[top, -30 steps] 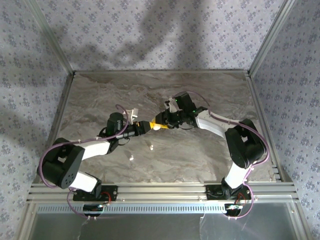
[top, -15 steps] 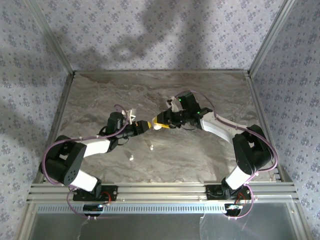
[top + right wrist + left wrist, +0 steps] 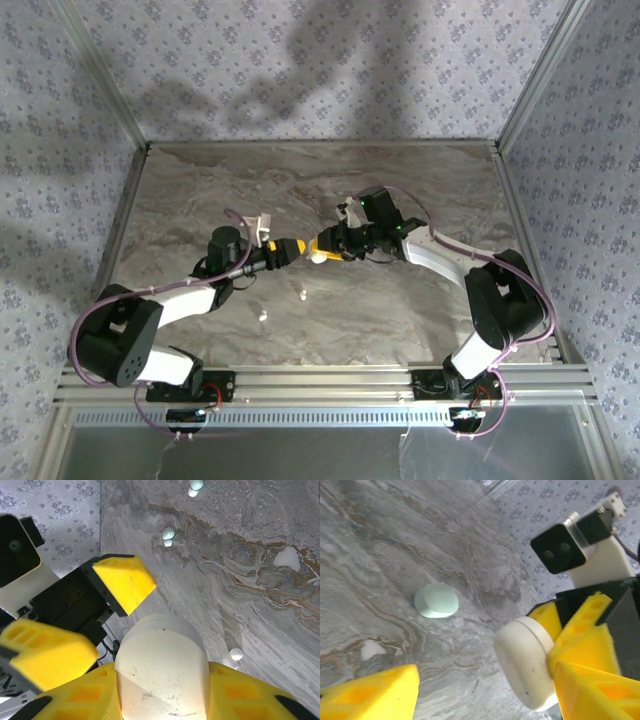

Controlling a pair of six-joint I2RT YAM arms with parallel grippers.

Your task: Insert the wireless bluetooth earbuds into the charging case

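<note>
R gripper (image 3: 323,246): jaws clamped on the small smooth white oval plastic charging case (image 3: 162,675), held over the middle of the grey marble-look counter (image 3: 400,180). L gripper (image 3: 289,248) faces it tip to tip, yellow jaws apart w/ nothing between them. In the L wrist view one jaw sits just beside the case. Tiny white rounded earbuds (image 3: 168,532) lie loose on the counter, apart from the case: two close together, others scattered. A pale oval piece (image 3: 436,601) also lies on the counter, beyond the case.
</note>
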